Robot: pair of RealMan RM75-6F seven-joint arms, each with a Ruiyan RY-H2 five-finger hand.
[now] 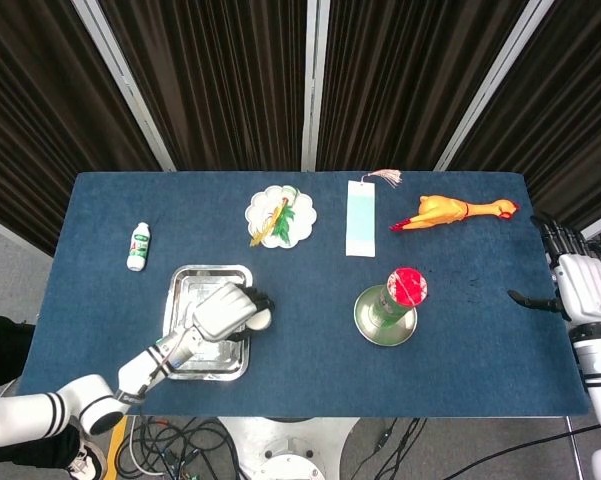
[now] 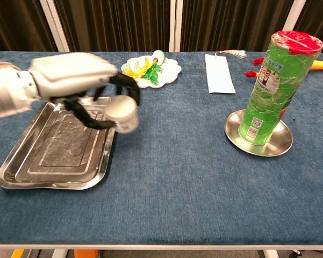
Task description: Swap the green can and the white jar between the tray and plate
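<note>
My left hand (image 1: 228,309) (image 2: 80,80) holds the white jar (image 2: 123,113) (image 1: 259,319) lifted off the table, above the right edge of the metal tray (image 1: 185,289) (image 2: 54,150). The jar hangs tilted under the fingers. The tall green can (image 1: 398,297) (image 2: 270,88) with a red lid stands upright on the round metal plate (image 1: 365,322) (image 2: 258,144) at the right. My right hand (image 1: 574,287) stays at the table's far right edge, holding nothing, fingers apart.
A small white bottle (image 1: 138,246) (image 2: 21,85) lies at the left. A flower-shaped dish (image 1: 281,215) (image 2: 150,70) with food, a pale bookmark (image 1: 362,218) (image 2: 220,72) and a rubber chicken (image 1: 455,211) lie along the back.
</note>
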